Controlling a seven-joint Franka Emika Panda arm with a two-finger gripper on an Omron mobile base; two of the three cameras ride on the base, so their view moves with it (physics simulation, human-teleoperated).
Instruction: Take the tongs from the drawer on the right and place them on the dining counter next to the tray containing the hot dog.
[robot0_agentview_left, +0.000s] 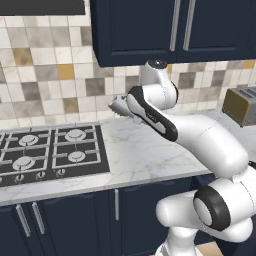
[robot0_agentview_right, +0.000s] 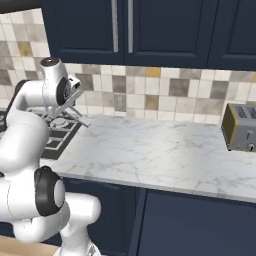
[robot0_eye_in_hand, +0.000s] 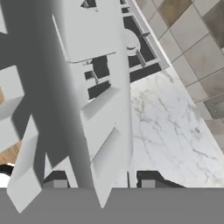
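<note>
Two gripper (robot0_agentview_right: 75, 102) fingers clamp the silver tongs (robot0_agentview_right: 70, 106), partly closed around them, held in the air above the marble worktop (robot0_agentview_right: 150, 150) beside the stove (robot0_agentview_left: 45, 152).

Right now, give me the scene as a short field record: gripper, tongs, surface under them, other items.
gripper: raised above the marble worktop, near the tiled wall; gripper shut on the tongs
tongs: silver-grey tongs held between the fingers, arms angling down toward the worktop, clear of it; close up in the hand view
below: stove on the worktop's left part, black with four burners
other items: toaster at the worktop's right end
cabinets: navy doors above and below the worktop
dining counter, tray: not reached yet
</note>
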